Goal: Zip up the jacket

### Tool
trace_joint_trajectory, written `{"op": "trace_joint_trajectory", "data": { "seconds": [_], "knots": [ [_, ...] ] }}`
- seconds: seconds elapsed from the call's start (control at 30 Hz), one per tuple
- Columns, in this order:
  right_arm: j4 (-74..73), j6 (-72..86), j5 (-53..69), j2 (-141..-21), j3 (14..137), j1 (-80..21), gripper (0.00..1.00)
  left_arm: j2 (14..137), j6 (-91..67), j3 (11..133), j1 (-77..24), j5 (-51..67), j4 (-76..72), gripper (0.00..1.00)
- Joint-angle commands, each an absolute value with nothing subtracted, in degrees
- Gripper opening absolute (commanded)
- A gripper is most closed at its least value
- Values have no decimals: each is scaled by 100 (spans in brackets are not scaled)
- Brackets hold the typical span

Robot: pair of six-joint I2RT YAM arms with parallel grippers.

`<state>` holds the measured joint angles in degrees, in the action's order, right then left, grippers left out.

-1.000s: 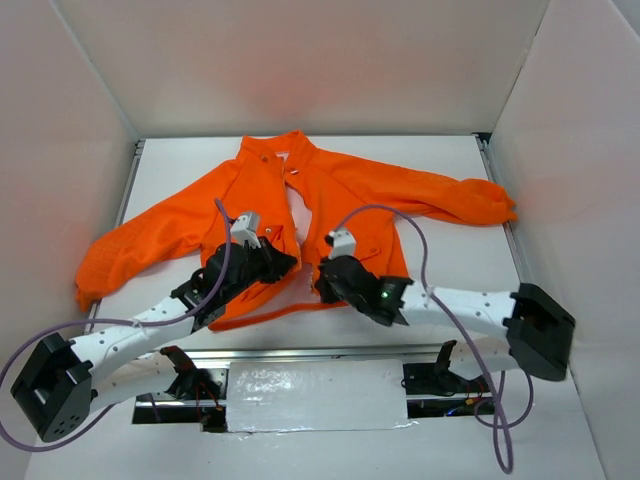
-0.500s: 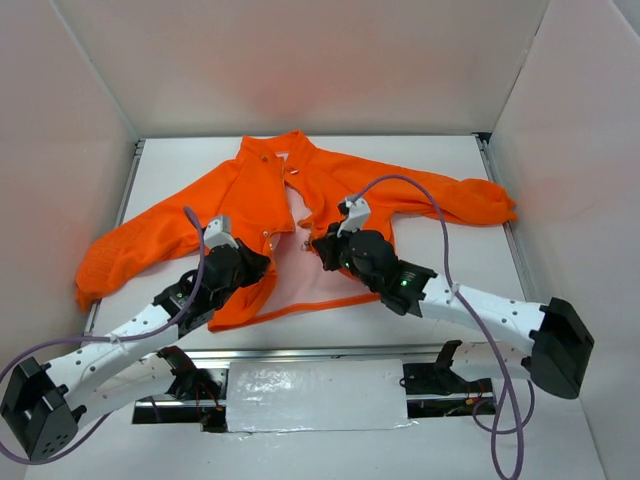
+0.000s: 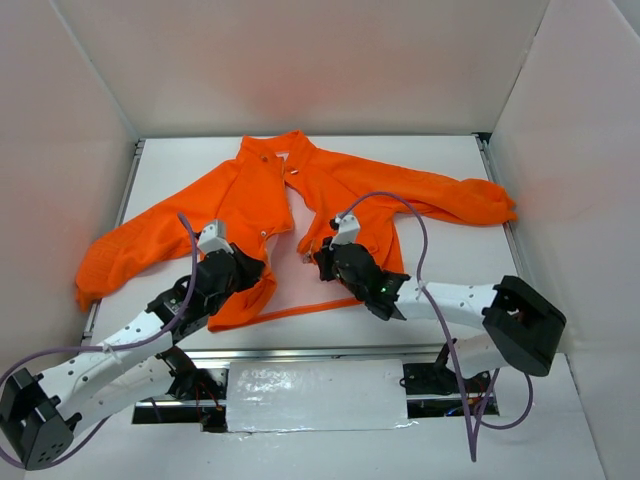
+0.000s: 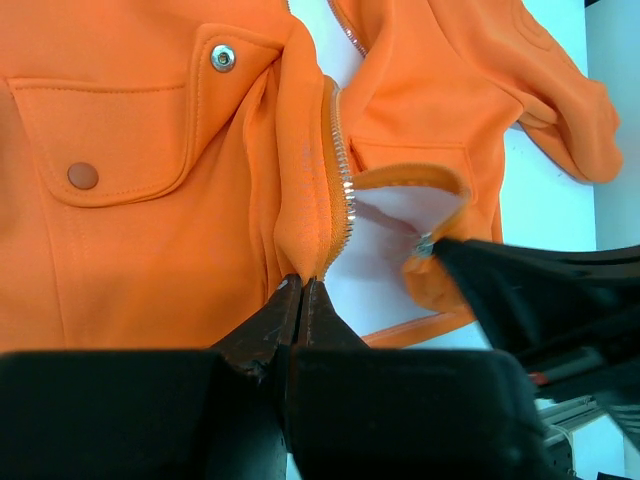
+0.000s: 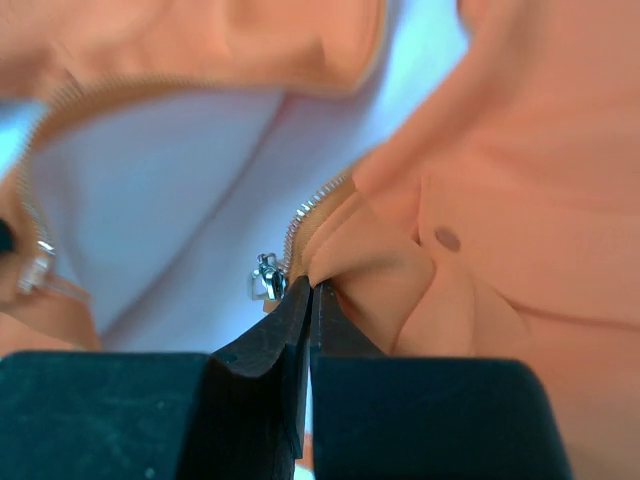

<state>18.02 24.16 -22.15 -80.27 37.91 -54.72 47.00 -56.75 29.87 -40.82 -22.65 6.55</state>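
One orange jacket (image 3: 340, 185) logged on one white table (image 3: 450, 160). Two white-and-black arms counted: one left arm (image 3: 120, 340), one right arm (image 3: 450, 300).

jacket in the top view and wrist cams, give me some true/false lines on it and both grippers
1. The jacket is zipped shut down the front. False: its front panels lie apart, with the pale lining showing between them.
2. The left gripper is shut on the jacket's edge, right at the zipper teeth. True.
3. The right gripper hangs open above the jacket. False: its fingers are closed on a fold of orange fabric beside the zipper teeth.
4. The collar lies on the far side, away from the arm bases. True.
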Motion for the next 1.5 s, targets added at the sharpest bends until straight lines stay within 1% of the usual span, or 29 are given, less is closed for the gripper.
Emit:
{"op": "trace_joint_trajectory", "data": {
  "seconds": [0.0, 0.07, 0.1, 0.2, 0.23, 0.27, 0.33, 0.37, 0.4, 0.43, 0.47, 0.5, 0.53, 0.63, 0.73, 0.83, 0.9, 0.93, 0.97, 1.0, 1.07, 1.1, 1.13, 1.23, 1.3, 1.37, 1.47],
  "knots": [
    [3267, 2005, -2584, -7699, 3490, -5476, 0, 4535, -5441, 2953, -4096, -2312, 676, 0],
    [3610, 1899, -2523, -7647, 3201, -5484, 0, 4526, -5397, 2944, -4096, -2312, 694, 0],
    [4091, 1803, -2496, -7646, 3095, -5484, 0, 4526, -5396, 2944, -4096, -2320, 703, 0],
    [4254, 1610, -2059, -7506, 3015, -5467, 0, 4526, -5353, 2953, -4096, -2355, 729, 0],
    [3975, 1478, -1187, -7297, 3110, -5354, 0, 4526, -5335, 2962, -4096, -2382, 747, 0],
    [3973, 1477, -751, -7182, 3181, -5300, 0, 4526, -5335, 2971, -4087, -2399, 764, 0],
    [3447, 1433, -108, -7032, 3322, -5221, 0, 4526, -5335, 2988, -4096, -2434, 843, 0],
    [2662, 1502, -27, -7127, 3688, -5221, 0, 4509, -5352, 2988, -4096, -2469, 870, 0],
    [2115, 1625, -35, -7276, 3970, -5221, 0, 4491, -5370, 2988, -4096, -2478, 888, 0],
    [1561, 1791, -183, -7773, 4268, -5203, 0, 4483, -5396, 2971, -4096, -2470, 914, 0],
    [494, 2211, -515, -8048, 4854, -5203, 0, 4474, -5440, 2971, -4096, -2461, 914, 0],
    [162, 2406, -553, -8260, 5052, -5194, 0, 4465, -5475, 2971, -4096, -2452, 931, 0],
    [36, 2547, -475, -8618, 5158, -5177, 0, 4474, -5510, 2979, -4096, -2443, 984, 0],
    [-456, 3014, -281, -9199, 5623, -5107, 0, 4500, -5791, 3076, -4087, -2522, 1212, 0],
    [-1123, 2989, -457, -9579, 6719, -5001, 0, 4526, -6116, 3242, -4078, -2601, 1642, 0],
    [-977, 2769, -325, -9441, 7136, -4808, 0, 4491, -6091, 3400, -4087, -2610, 1766, 0],
    [-92, 2313, -194, -9029, 6893, -4773, 0, 4404, -6012, 3471, -4087, -2654, 1907, 0],
    [399, 2207, -167, -8339, 6160, -4755, 0, 4360, -5925, 3506, -4087, -2707, 1942, 0],
    [1727, 2006, -89, -7871, 5648, -4772, 0, 4264, -5872, 3507, -4087, -2742, 1977, 0],
    [2462, 1987, -36, -6970, 4459, -4772, 0, 4210, -5767, 3455, -4087, -2760, 2012, 0],
    [3929, 1969, 201, -6322, 3449, -4772, 0, 4070, -5661, 3349, -4078, -2777, 1995, 0],
    [3816, 2021, 246, -6206, 3202, -4807, 0, 4017, -5617, 3279, -4078, -2777, 1943, 0],
    [3327, 2135, 124, -6327, 3043, -4834, 0, 3964, -5581, 3148, -4078, -2803, 1925, 0],
    [3296, 2616, 9, -7073, 2690, -4922, 0, 4016, -5520, 2953, -4061, -2812, 1758, 0],
    [3173, 2742, 9, -7529, 2742, -4922, 0, 4121, -5520, 3005, -4061, -2813, 1731, 0],
    [2892, 2848, -253, -7751, 2987, -4922, 0, 4245, -5537, 3111, -4061, -2812, 1819, 0],
    [2927, 2760, -299, -7892, 3146, -4922, 0, 4245, -5502, 3138, -4061, -2760, 1776, 0]
  ]
}}
